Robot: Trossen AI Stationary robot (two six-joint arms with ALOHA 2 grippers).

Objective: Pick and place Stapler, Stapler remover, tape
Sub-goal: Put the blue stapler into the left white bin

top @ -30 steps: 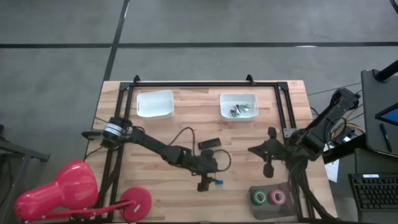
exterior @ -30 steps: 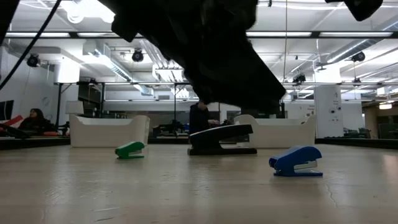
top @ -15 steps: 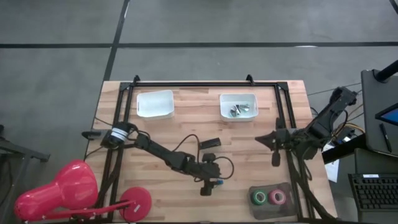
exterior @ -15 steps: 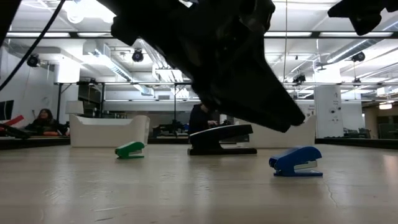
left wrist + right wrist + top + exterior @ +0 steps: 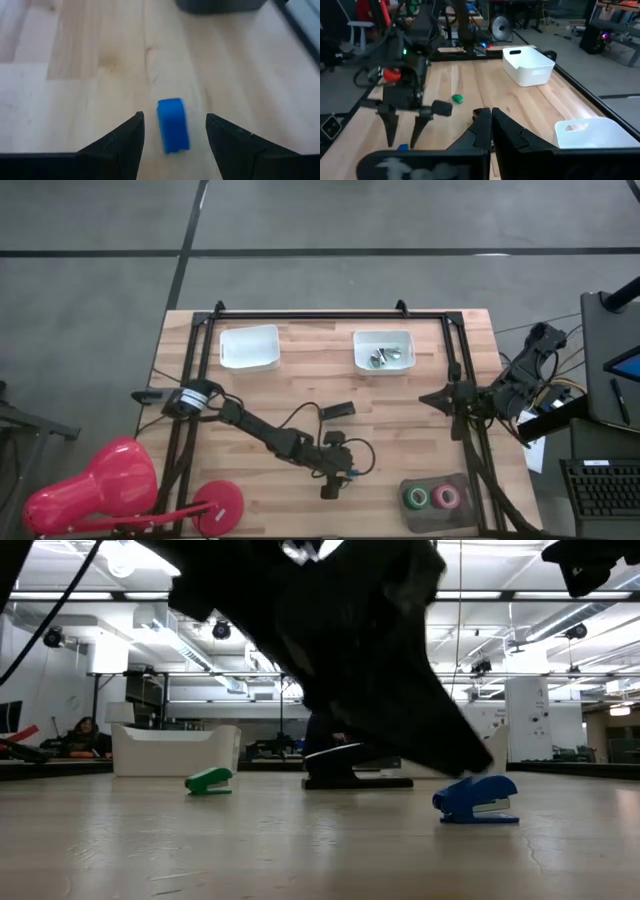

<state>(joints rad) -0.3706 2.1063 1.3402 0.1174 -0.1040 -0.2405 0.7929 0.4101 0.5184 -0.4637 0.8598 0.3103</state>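
A small blue stapler remover point(image 5: 173, 124) lies on the wooden table, right of centre near the front edge point(image 5: 351, 474); it also shows in the low view point(image 5: 477, 800). My left gripper point(image 5: 175, 131) is open above it, one finger on each side, touching nothing. The black stapler point(image 5: 337, 410) lies flat farther back, half hidden by my arm in the low view point(image 5: 352, 776). A green tape roll point(image 5: 416, 498) and a pink tape roll point(image 5: 446, 497) lie in a dark tray. My right gripper point(image 5: 490, 125) is shut and empty at the table's right edge point(image 5: 440, 398).
Two white bins stand at the back, the left one point(image 5: 250, 347) bare, the right one point(image 5: 383, 350) with small metal pieces. A small green piece point(image 5: 209, 781) lies on the table. A red lamp stands on the table at the front left corner. A person point(image 5: 85, 735) sits far behind.
My left gripper has moved a little toward the table's near edge and down over the blue stapler remover. My right arm has drawn back toward the table's right edge and a little toward the far edge. The objects have stayed in place.
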